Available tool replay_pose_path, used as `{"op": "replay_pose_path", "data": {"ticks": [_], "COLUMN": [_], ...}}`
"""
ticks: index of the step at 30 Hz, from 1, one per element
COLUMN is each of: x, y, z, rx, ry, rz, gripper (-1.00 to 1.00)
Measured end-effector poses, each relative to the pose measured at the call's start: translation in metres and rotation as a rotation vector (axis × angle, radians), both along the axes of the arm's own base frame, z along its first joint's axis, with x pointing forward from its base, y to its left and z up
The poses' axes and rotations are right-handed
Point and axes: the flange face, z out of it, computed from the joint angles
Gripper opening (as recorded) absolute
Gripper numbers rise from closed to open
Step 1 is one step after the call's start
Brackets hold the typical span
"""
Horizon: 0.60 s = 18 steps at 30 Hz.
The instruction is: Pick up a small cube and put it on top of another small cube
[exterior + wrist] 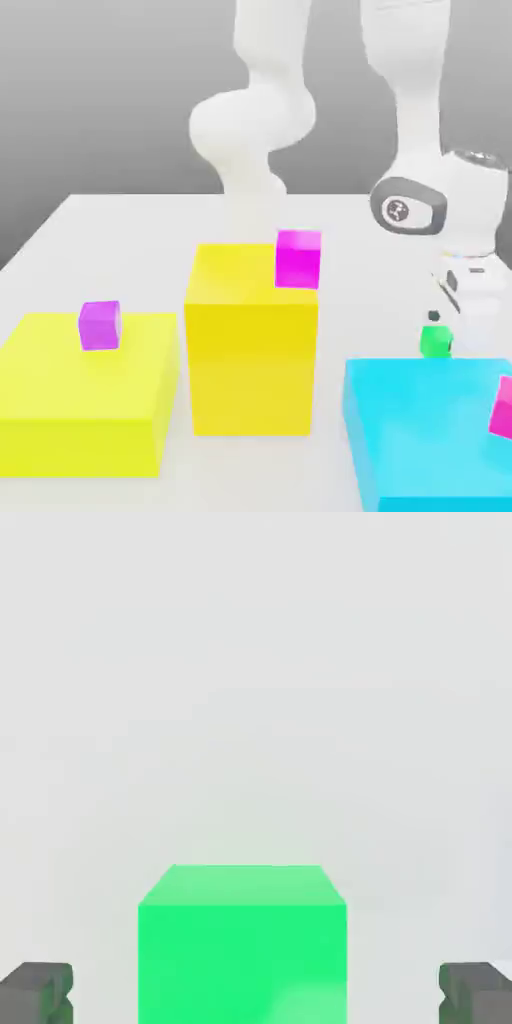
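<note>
The small green cube [436, 341] rests on the white table just behind the cyan block, at the exterior view's right. My gripper [447, 325] hangs straight down over it, its lower part hidden by the cyan block. In the hand view the green cube [243, 942] sits between my two dark fingertips [38, 994], with clear gaps on both sides, so the gripper [256, 997] is open and nothing is held. The small purple cube [100, 325] stands on the low yellow block [85, 390] at the exterior view's left.
A tall yellow block [252, 345] stands mid-table with a larger magenta cube [298, 258] at its right edge. A cyan block [430, 430] fills the front right, with a hot-pink cube [503, 405] at its right edge. White table [120, 230] stretches behind.
</note>
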Motion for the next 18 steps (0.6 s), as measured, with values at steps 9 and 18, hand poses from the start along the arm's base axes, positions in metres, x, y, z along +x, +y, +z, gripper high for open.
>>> {"op": "replay_pose_path", "data": {"ticks": [9, 18], "x": [0.001, 0.048], "y": [0.001, -0.006], "z": [0.014, 0.077], "rx": [-0.002, 0.004], "ry": [-0.003, -0.03], "rz": [0.002, -0.029], "gripper": [-1.0, -1.0]}}
